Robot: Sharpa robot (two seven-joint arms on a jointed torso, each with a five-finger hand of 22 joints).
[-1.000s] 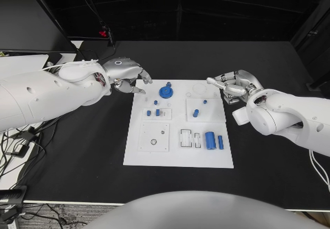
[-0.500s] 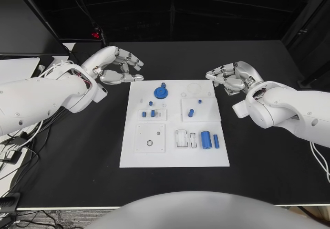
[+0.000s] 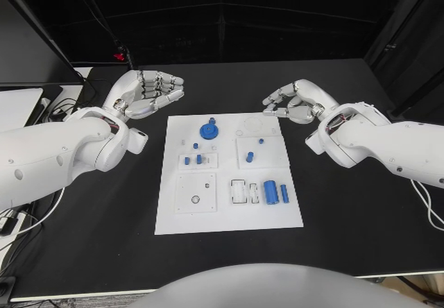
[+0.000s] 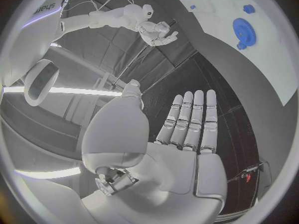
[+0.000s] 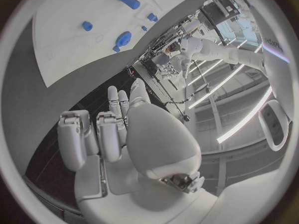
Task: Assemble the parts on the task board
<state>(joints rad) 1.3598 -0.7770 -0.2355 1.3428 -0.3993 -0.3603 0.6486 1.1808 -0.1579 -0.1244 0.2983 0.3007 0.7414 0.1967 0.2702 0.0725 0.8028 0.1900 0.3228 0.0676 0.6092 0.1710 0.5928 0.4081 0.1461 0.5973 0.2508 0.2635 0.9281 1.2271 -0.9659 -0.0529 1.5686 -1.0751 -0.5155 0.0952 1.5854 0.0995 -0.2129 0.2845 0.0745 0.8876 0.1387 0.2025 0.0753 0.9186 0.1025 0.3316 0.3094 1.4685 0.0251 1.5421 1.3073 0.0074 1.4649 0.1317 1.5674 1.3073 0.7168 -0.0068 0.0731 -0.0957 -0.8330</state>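
Black tabletop [image 3: 111, 218], flat and dark. White task board [image 3: 226, 170] in the middle of it. Round blue gear part [image 3: 210, 130] near the board's 11 o'clock corner. Two blue tube parts [image 3: 276, 192] side by side toward 4 o'clock. Small blue bits between them. Left hand [image 3: 146, 93] raised off the board at 10 o'clock, holding nothing, fingers [image 4: 193, 117] straight and side by side. Right hand [image 3: 294, 102] at 2 o'clock, fingers curled in, holding nothing. Dark room behind, black frame posts at the back.
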